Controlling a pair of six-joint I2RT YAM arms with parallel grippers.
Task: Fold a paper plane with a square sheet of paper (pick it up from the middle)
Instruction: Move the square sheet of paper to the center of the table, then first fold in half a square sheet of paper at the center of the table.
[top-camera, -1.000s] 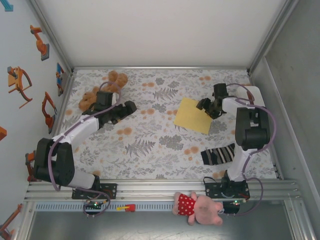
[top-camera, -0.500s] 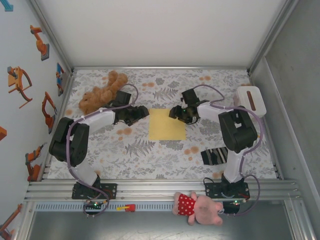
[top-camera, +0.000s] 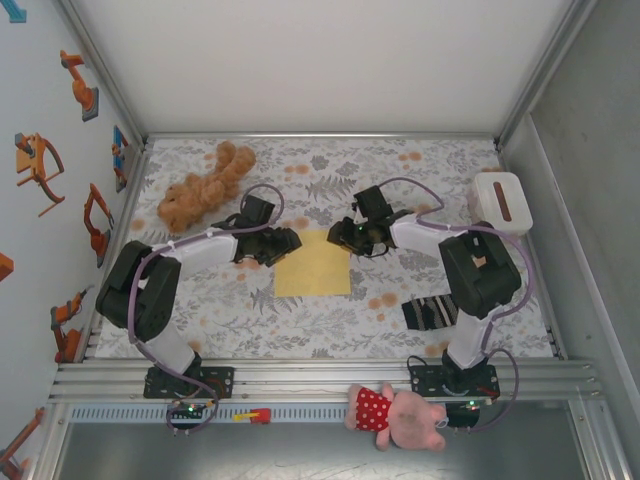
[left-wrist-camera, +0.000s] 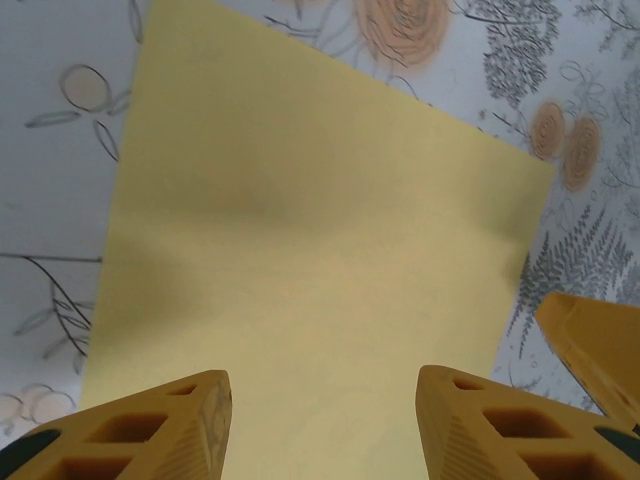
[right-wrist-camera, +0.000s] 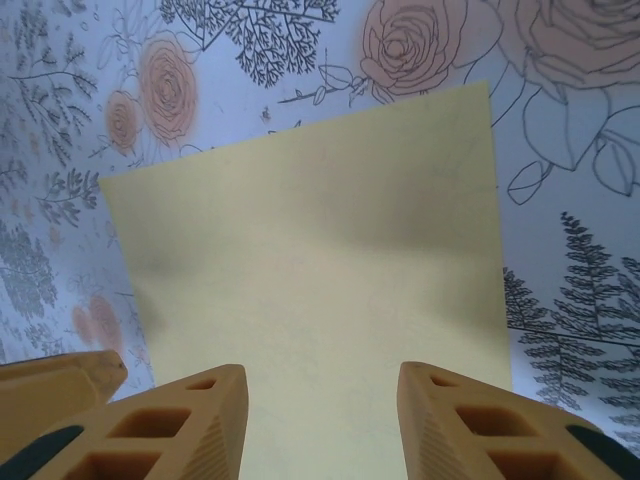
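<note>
the square sheet of paper has slid left to the middle of the table since a second ago, and in the top view the left gripper and right gripper sit at its far corners. the left wrist view shows half-open fingers straddling the flat sheet, holding nothing. the right wrist view matches, so i judge both should pinch evenly, without dragging, for a straight fold.
</note>
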